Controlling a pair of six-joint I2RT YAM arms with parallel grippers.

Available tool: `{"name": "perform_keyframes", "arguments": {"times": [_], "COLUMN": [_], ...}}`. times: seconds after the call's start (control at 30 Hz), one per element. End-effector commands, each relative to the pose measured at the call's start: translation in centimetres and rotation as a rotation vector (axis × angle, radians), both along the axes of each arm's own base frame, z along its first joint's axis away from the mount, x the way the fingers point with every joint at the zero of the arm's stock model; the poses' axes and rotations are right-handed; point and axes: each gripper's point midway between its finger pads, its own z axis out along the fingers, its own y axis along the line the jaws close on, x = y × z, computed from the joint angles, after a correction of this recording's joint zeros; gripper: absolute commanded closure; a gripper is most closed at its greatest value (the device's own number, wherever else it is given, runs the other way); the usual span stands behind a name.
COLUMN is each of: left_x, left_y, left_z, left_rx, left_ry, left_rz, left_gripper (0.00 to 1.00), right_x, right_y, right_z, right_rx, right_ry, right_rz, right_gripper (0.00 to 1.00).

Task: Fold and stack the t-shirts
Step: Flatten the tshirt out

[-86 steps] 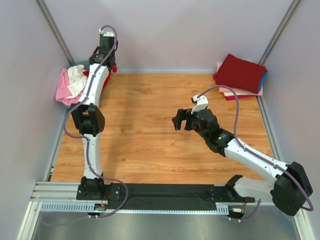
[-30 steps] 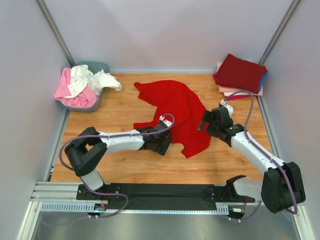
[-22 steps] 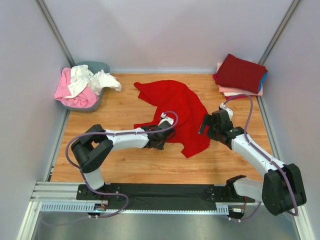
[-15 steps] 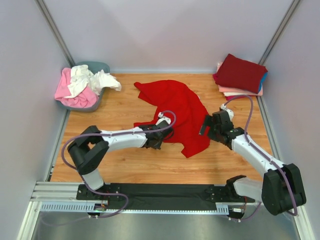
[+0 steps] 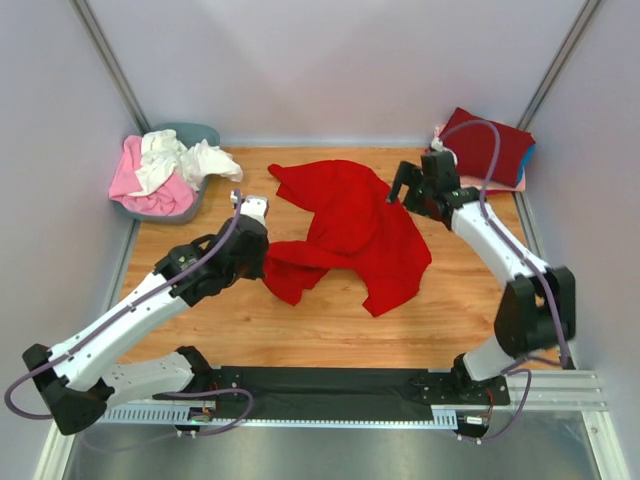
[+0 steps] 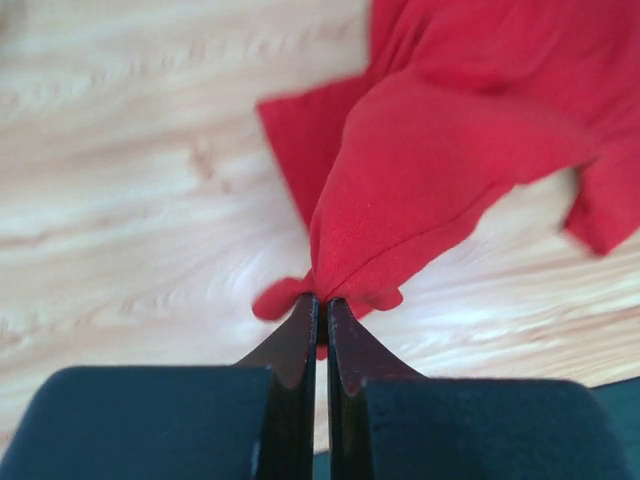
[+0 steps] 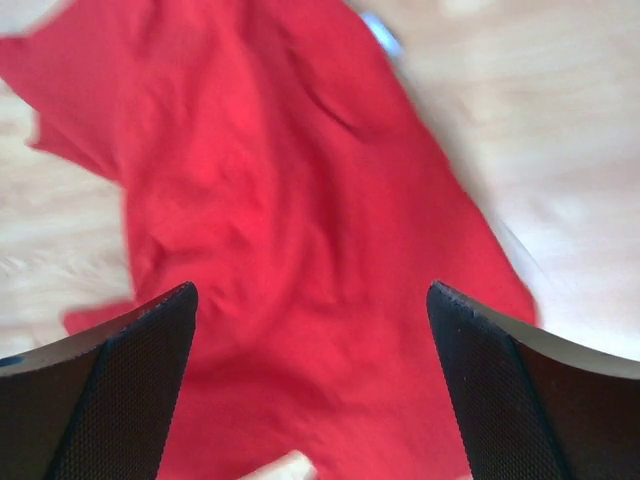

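One bright red t-shirt (image 5: 350,225) rumpled mid-tabletop (image 5: 300,340), long axis far-left to near-right | my left gripper (image 6: 322,312) pressed together, pinching its near-left hem | my right gripper (image 7: 310,290) spread wide, hovering above the far-right edge, nearer arm there | that edge looks like my next grab

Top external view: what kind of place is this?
Probably a robot lab test cell: wooden table walled by plain panels, left arm and right arm on a rail, grey tub of crumpled shirts, folded stack.
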Motion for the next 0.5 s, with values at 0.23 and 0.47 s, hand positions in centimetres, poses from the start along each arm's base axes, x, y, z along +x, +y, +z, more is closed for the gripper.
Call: {"name": "perform_keyframes", "arguments": {"times": [0.23, 0.47], "left_x": [-4.3, -4.7], "left_y": [2.3, 2.6], "left_z": [-7.8, -7.0], "left_rx": [0.073, 0.071], "left_ry": [0.272, 0.244], "left_rz": [0.008, -0.034], "left_gripper": [1.0, 1.0], "right_x": [9.3, 4.8], "right_y": [8.2, 3.5], "right_z": [-6.6, -5.5], "right_rx": [0.002, -0.078], "right_ry": [0.261, 0.16], "right_rz": [0.286, 0.092], "right_gripper": [0.09, 0.08]}}
